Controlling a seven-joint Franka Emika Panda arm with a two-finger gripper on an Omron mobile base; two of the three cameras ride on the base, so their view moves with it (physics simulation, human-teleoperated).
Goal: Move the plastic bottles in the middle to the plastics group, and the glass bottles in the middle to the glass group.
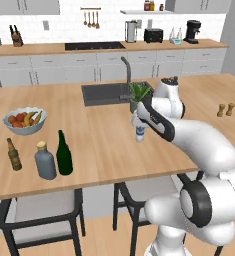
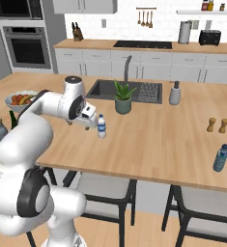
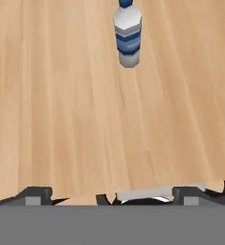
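- Near the middle of the table (image 2: 148,144), just in front of the potted plant (image 2: 122,98), stands the small water bottle (image 2: 101,126), upright, dark blue cap up, blue label round its middle.
- The tool (image 2: 89,121) sits just beside it on the fruit-bowl side, at about label height; it is open, as the fingertips are wide apart at the bottom of the hand view.
- The step in hand looks like the approach to this bottle: in the hand view it stands (image 3: 128,37) ahead and slightly off-centre, so the tool should line up on it and close on the label, below the cap.
- A light, narrow bottle tips easily; a level, slow push forward suits it best.
- The other blue bottle (image 2: 220,157), near the far right table edge, probably marks the plastics group.
- At the left edge stand the green wine bottle (image 1: 64,154), the squat grey bottle (image 1: 45,160) and a brown beer bottle (image 1: 13,155); the arm hides most of them in the right base view.
- Labels are too small to read.
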